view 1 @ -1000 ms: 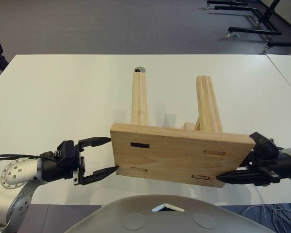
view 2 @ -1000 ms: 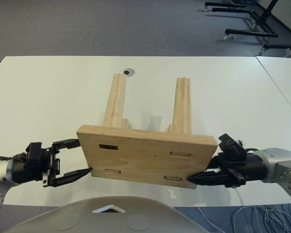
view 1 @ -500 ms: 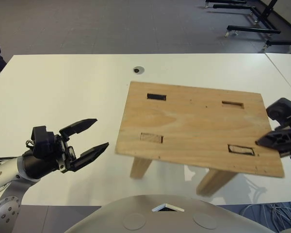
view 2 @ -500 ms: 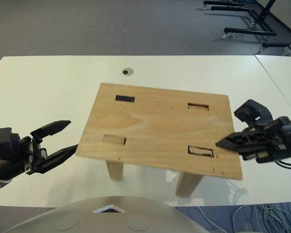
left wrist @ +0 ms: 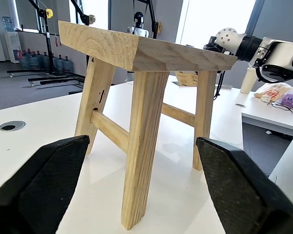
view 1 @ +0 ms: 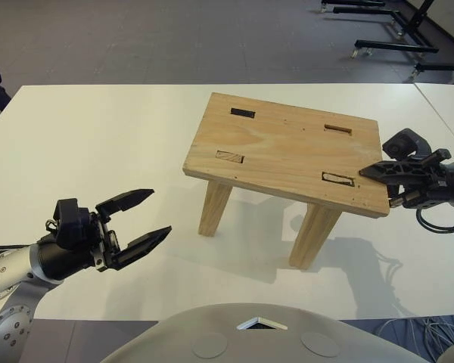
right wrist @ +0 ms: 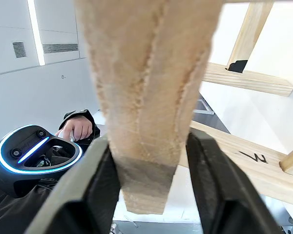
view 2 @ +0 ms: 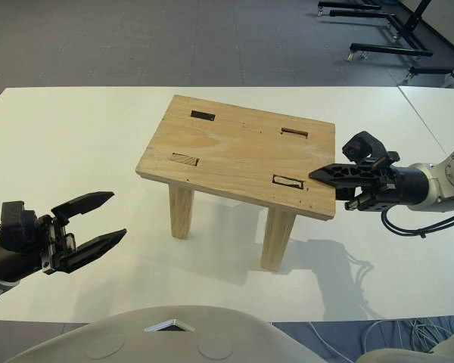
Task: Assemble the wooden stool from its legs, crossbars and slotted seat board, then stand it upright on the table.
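The wooden stool point(view 1: 284, 155) is held upright above the white table point(view 1: 98, 144), with its legs point(view 1: 213, 208) off the tabletop. The right gripper point(view 1: 377, 187) is squeezed tight on the edge of the seat board point(view 2: 234, 147), at the stool's 3 o'clock side. The left gripper point(view 1: 160, 210) hangs with its jaws spread wide over the table at the stool's 8 o'clock, well apart from it

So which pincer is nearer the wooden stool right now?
Right. The right pincer grips the edge of the wooden stool at its seat's right side. The left pincer is open above the table, apart from the stool, off to its front left.
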Tool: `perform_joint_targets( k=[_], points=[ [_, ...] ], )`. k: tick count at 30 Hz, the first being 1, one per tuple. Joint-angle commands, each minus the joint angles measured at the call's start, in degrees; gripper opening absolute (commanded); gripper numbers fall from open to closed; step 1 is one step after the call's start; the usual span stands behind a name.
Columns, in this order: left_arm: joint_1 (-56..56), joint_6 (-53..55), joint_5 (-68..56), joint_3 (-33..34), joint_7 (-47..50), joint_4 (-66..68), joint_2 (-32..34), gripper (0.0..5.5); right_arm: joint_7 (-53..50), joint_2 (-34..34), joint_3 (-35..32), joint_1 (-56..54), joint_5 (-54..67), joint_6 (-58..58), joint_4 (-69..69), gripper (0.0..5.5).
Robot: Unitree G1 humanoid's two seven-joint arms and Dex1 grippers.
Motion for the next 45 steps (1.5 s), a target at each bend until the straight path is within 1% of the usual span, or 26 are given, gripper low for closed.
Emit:
perform_joint_targets(
  k=[1, 3, 4, 6, 7, 8, 10, 13, 16, 19, 22, 25, 27, 29, 32, 34, 37, 38, 39, 40, 42, 45],
  points=[
    [-1.08, 0.58, 0.88, -0.48, -0.41, 0.93, 0.42, 4.03, -2.71, 1.9, 1.07, -5.39, 2.71, 0.11, 5.37, 2.85],
    [-2.12, 0.48, 0.76, -0.4, -0.49, 1.8, 0.37, 4.03, -3.65, 3.57, -1.09, -9.14, 4.33, 0.11, 8.47, 3.24],
    [-2.72, 0.47, 0.74, -0.39, -0.58, 2.34, 0.39, 4.03, -4.19, 4.05, -1.89, -10.39, 5.87, 0.1, 9.72, 3.24],
    [-3.74, 0.5, 0.81, -0.53, -0.97, 3.38, 0.46, 4.03, -4.36, 3.63, -1.04, -13.31, 10.51, 0.11, 11.88, 3.24],
    [-4.17, 0.48, 0.86, -0.62, -1.1, 3.77, 0.47, 4.03, -10.19, 3.92, -2.05, -8.08, 18.49, -2.81, 5.41, 3.24],
    [-4.78, 0.46, 0.81, -0.54, -1.17, 4.25, 0.52, 4.03, -13.7, 3.86, -4.3, -2.72, 22.52, -4.55, -0.24, 3.24],
    [-5.87, 0.5, 0.7, -0.29, -1.33, 5.15, 0.71, 4.03, -16.94, 2.32, -9.66, 7.78, 24.63, -6.43, -8.64, 3.24],
    [-6.91, 0.51, 0.88, -0.26, -1.87, 6.27, 0.82, 4.03, -18.12, 0.84, -17.38, 22.17, 17.32, -7.64, -15.71, 3.24],
    [-8.38, 0.77, 1.21, -0.67, -2.57, 7.06, 1.23, 4.03, -18.87, 3.11, -21.81, 29.91, 12.21, -9.91, -19.78, 3.24],
    [-9.16, 1.11, 1.26, -0.32, -3.0, 7.44, 1.5, 4.03, -15.76, 3.39, -24.57, 33.35, 7.78, -11.02, -21.43, 3.24],
    [-8.94, 1.14, 1.46, -0.19, -3.03, 7.19, 1.09, 4.03, -7.35, 1.07, -27.2, 36.64, 1.9, -13.12, -22.87, 3.24],
    [-9.09, 1.12, 1.78, -0.71, -2.74, 7.06, 0.61, 4.03, -0.13, -0.36, -28.09, 36.79, -3.92, -17.0, -21.69, 3.24],
    [-9.26, 1.06, 2.03, -1.07, -2.77, 7.12, 0.41, 4.03, 2.8, -0.9, -28.9, 36.19, -5.44, -17.09, -20.03, 3.24],
    [-9.52, 0.9, 2.4, -1.59, -2.71, 7.24, 0.12, 4.03, 5.54, -1.67, -30.17, 36.26, -5.1, -15.37, -20.37, 3.24],
    [-9.33, 0.25, 3.37, -2.6, -2.84, 7.45, -0.63, 4.03, 5.6, -0.72, -32.52, 35.37, -1.15, -11.2, -20.98, 3.24],
    [-9.34, 0.03, 3.7, -2.95, -2.85, 7.62, -0.92, 4.03, 4.48, 0.03, -34.04, 34.62, 2.47, -8.3, -21.36, 3.24],
    [-9.33, -0.18, 3.85, -3.05, -3.01, 7.78, -1.28, 4.03, 0.48, -0.03, -36.06, 34.18, 12.64, -5.57, -20.91, 3.24],
    [-9.28, -0.21, 3.88, -3.08, -3.06, 7.74, -1.41, 4.03, 0.16, 0.38, -37.28, 35.36, 12.29, -5.07, -21.16, 3.24],
    [-9.14, -0.27, 3.95, -3.08, -3.1, 7.67, -1.57, 4.03, 0.24, 0.58, -38.41, 36.94, 11.06, -4.65, -21.56, 3.24],
    [-9.0, -0.31, 4.03, -3.04, -3.17, 7.65, -1.71, 4.03, 2.01, 0.28, -39.48, 39.64, 7.4, -5.06, -22.83, 3.24],
    [-8.83, -0.32, 4.08, -2.92, -3.25, 7.62, -1.81, 4.03, 6.73, -1.4, -39.47, 45.19, -0.86, -8.66, -25.5, 3.24],
    [-9.3, -0.15, 4.01, -3.08, -3.5, 7.73, -1.69, 4.03, 10.96, -1.82, -35.39, 49.84, -12.7, -19.22, -28.15, 3.24]
  ],
)
